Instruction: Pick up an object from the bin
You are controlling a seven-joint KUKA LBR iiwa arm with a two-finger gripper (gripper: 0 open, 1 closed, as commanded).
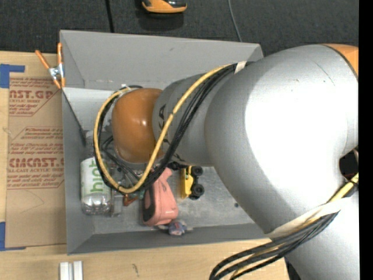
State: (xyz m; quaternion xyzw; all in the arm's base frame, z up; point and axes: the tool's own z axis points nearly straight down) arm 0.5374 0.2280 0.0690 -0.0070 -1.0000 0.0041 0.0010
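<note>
My gripper [120,172] shows as a dark body under the wrist, low over the bin's front left part. Just to its left lies a white bottle [91,183] with green lettering and a silvery crumpled end, lengthwise along the left wall. Right of the gripper a pink, soft-looking thing [161,202] lies on the floor, its upper end under the cables. A small yellow toy vehicle [188,182] with black wheels sits beside the pink thing, partly under the arm.
A small bluish-purple scrap [176,228] lies at the front wall below the pink thing. The arm and its cables cover the bin's middle and right side, hiding whatever lies beneath. Bare grey floor shows at the front right.
</note>
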